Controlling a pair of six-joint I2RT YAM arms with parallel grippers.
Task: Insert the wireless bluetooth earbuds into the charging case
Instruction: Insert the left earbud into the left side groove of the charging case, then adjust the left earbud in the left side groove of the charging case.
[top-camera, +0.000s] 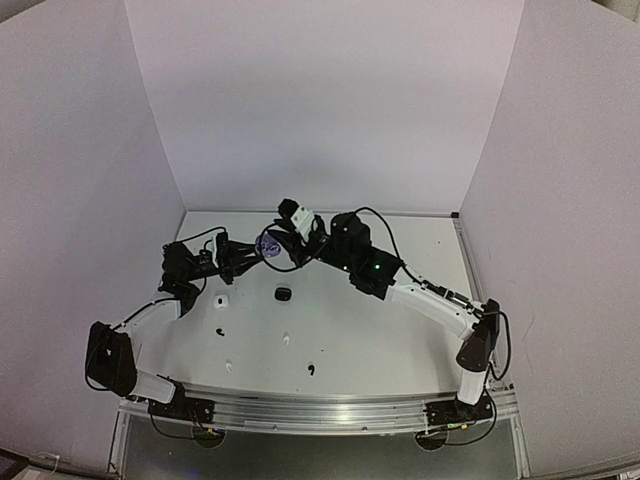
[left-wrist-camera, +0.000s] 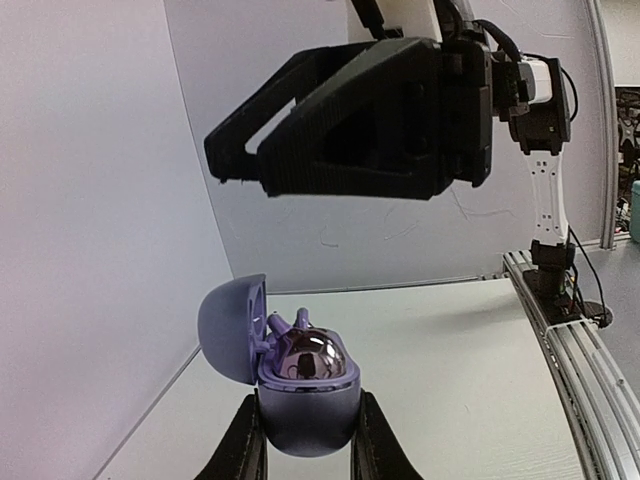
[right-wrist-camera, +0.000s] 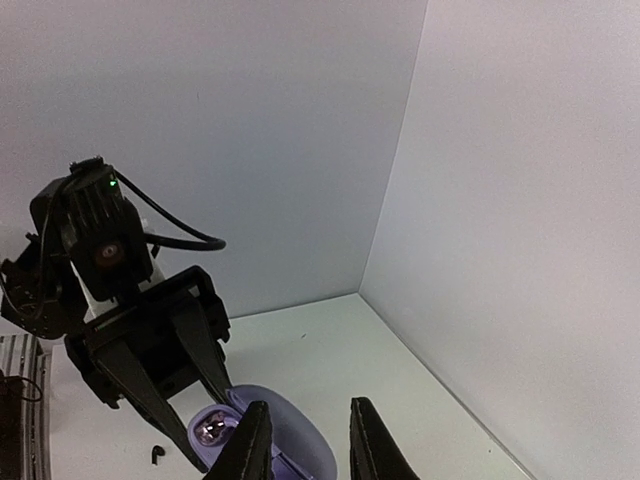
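Observation:
My left gripper (left-wrist-camera: 305, 445) is shut on the sides of a purple charging case (left-wrist-camera: 308, 405), held up above the table. Its lid (left-wrist-camera: 228, 325) stands open to the left. A shiny silvery earbud (left-wrist-camera: 310, 358) sits in the case's well. My right gripper (left-wrist-camera: 240, 165) hovers above and a little behind the case, open, with nothing between its fingers (right-wrist-camera: 250, 450). In the right wrist view the case (right-wrist-camera: 290, 445) lies just below those fingers. From the top the case (top-camera: 268, 245) shows between both grippers. Loose earbuds lie on the table: a black one (top-camera: 219, 332), a white one (top-camera: 287, 339), another black one (top-camera: 311, 370).
A white case (top-camera: 221, 300) and a black case (top-camera: 283, 294) rest on the white table (top-camera: 400, 340) in front of the left arm. White walls close in the back and both sides. A metal rail (top-camera: 320, 412) runs along the near edge.

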